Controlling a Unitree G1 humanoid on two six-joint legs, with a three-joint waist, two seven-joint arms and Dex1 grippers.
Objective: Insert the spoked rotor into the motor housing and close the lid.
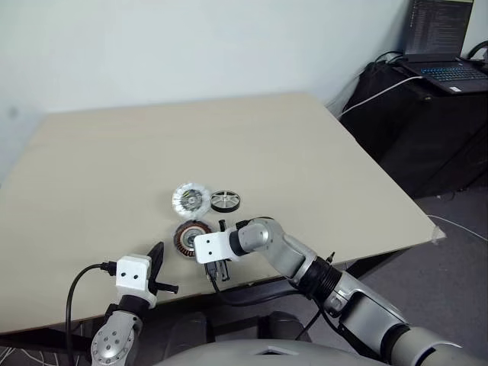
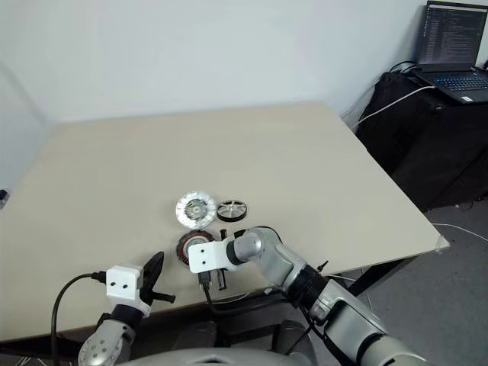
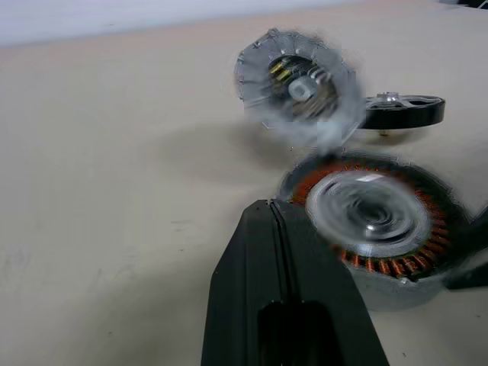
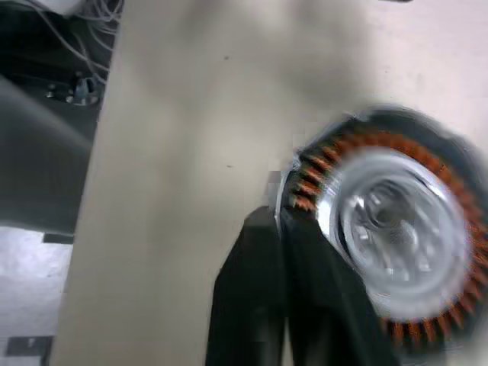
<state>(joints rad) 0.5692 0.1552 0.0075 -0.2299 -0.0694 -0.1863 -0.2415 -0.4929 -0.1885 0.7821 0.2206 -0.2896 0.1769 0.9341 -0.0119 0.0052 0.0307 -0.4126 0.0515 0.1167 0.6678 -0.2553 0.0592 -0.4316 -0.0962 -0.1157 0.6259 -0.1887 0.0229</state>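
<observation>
Right gripper [image 4: 284,217], fingers closed, against motor housing [image 1: 191,238] rim near table [image 1: 305,152] front edge; left gripper [image 1: 158,255] closed alongside.

On the table [image 1: 305,145] we see the lid [image 1: 191,200] left of the spoked rotor [image 1: 225,201], just beside it. The motor housing [image 1: 187,238] lies nearer us, before the lid, near the front edge.
</observation>
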